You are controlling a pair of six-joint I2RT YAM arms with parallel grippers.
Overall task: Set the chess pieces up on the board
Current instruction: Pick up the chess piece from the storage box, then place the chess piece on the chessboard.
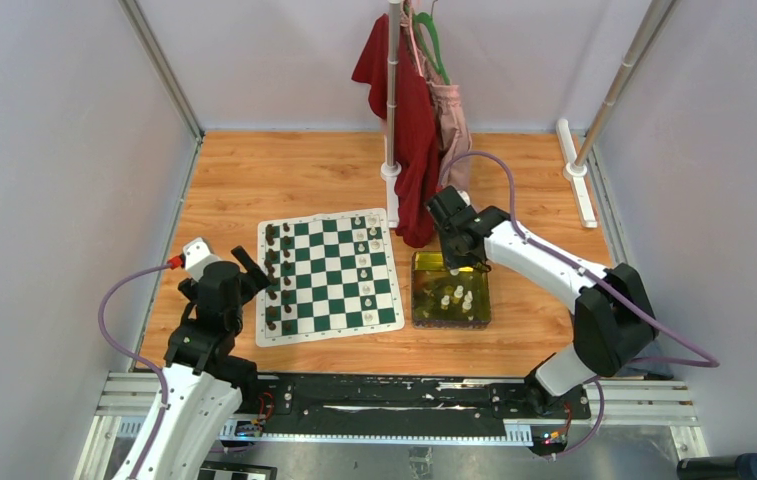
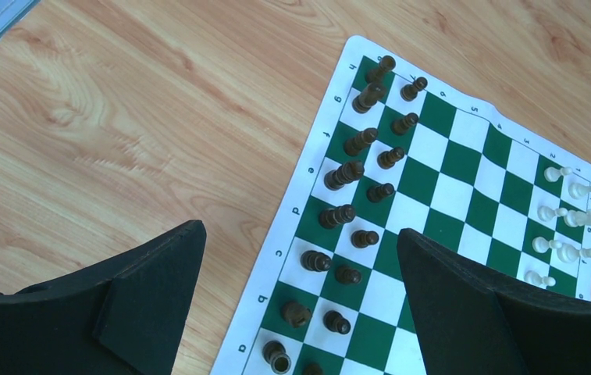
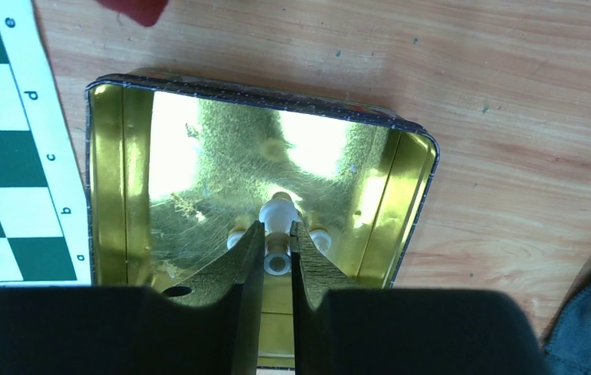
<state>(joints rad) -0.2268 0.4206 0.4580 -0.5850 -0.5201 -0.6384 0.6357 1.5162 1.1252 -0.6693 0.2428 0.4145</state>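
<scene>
The board (image 1: 326,283) lies flat on the wooden table. Several cream chess pieces (image 1: 365,243) stand along its right edge, and one more stands at the near right corner. More cream pieces (image 1: 456,297) lie in the yellow-green tray (image 1: 425,266). My right gripper (image 3: 276,236) hangs over that tray, shut on one cream piece (image 3: 278,212) held upright between its fingers. Two other cream pieces (image 3: 320,239) lie just beneath. My left gripper (image 2: 300,238) is open and empty above the board's left side (image 2: 448,180).
Dark brown chessmen (image 2: 344,173) fill two rows along the board's left edge. A stand with red cloth (image 1: 409,120) and a pink garment rises just behind the tray, close to the right arm. A white rail (image 1: 579,185) lies at the back right.
</scene>
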